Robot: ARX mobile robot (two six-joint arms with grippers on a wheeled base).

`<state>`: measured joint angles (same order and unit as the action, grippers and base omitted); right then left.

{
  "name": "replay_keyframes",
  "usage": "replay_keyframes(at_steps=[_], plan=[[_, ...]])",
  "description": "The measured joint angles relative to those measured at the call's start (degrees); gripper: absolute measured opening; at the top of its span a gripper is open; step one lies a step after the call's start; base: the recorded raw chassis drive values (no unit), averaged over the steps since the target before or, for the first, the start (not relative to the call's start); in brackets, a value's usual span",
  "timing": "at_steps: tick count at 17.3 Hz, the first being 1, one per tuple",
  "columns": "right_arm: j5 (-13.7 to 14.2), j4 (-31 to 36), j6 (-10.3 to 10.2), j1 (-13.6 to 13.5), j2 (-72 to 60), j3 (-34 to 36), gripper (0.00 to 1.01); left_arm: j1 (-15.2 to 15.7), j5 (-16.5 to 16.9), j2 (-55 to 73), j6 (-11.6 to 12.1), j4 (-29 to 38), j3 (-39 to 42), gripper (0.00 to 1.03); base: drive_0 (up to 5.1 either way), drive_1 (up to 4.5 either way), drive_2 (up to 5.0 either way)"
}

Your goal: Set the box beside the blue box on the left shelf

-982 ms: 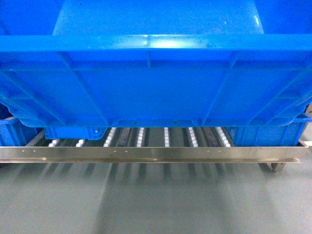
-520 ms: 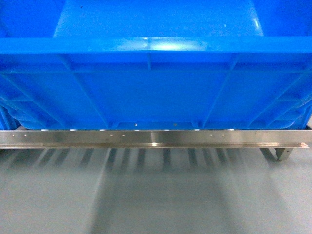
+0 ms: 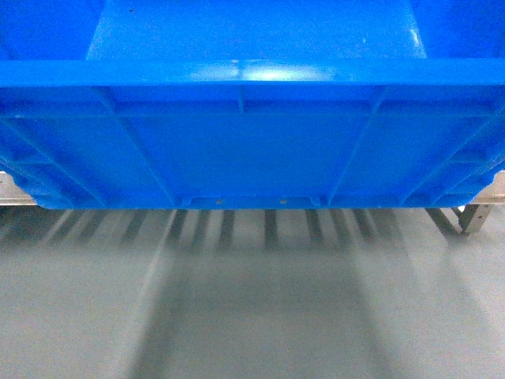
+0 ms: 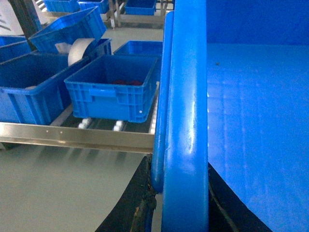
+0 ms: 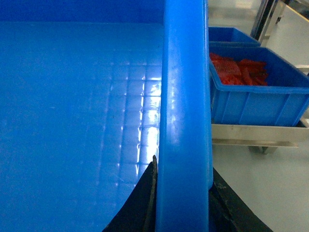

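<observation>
The box (image 3: 252,150), a large bright-blue open-top crate with ribbed walls, fills the top half of the head view and hangs above the grey floor. My left gripper (image 4: 178,163) is shut on its left rim (image 4: 186,111), one black finger (image 4: 137,203) outside and one inside. My right gripper (image 5: 183,165) is shut on the right rim (image 5: 183,96) the same way. A smaller blue box (image 4: 113,92) with red items sits on the left shelf (image 4: 72,136), on its white rollers (image 4: 84,123). In the head view only the shelf's ends (image 3: 483,193) show.
Several more blue crates (image 4: 29,89) stand on the left part of the shelf. Another blue box of red items (image 5: 256,96) sits on the rail (image 5: 251,133) to my right. A shelf leg (image 3: 465,217) stands on the grey floor (image 3: 252,316).
In the head view the shelf's front rail and rollers have slid upward and are now hidden behind the crate's near wall. Both grippers keep their hold on the rims.
</observation>
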<state>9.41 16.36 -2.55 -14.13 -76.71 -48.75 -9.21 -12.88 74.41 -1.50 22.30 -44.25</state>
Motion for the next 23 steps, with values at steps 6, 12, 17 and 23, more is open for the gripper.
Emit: replay_keyframes(at_steps=[6,12,17,23], plan=[[0.0,0.0,0.0,0.0,0.0,0.0,0.2,0.0,0.0,0.0,0.0,0.0,0.0,0.18,0.0,0.0,0.0],[0.0,-0.3,0.0,0.0,0.0,0.0,0.2,0.0,0.0,0.0,0.0,-0.5,0.0,0.18,0.0,0.0,0.0],[0.0,0.0,0.0,0.0,0.0,0.0,0.2,0.0,0.0,0.1,0.0,0.0,0.0,0.18,0.0,0.0,0.0],[0.0,0.0,0.0,0.0,0.0,0.0,0.2,0.0,0.0,0.1,0.0,0.0,0.0,0.18,0.0,0.0,0.0]])
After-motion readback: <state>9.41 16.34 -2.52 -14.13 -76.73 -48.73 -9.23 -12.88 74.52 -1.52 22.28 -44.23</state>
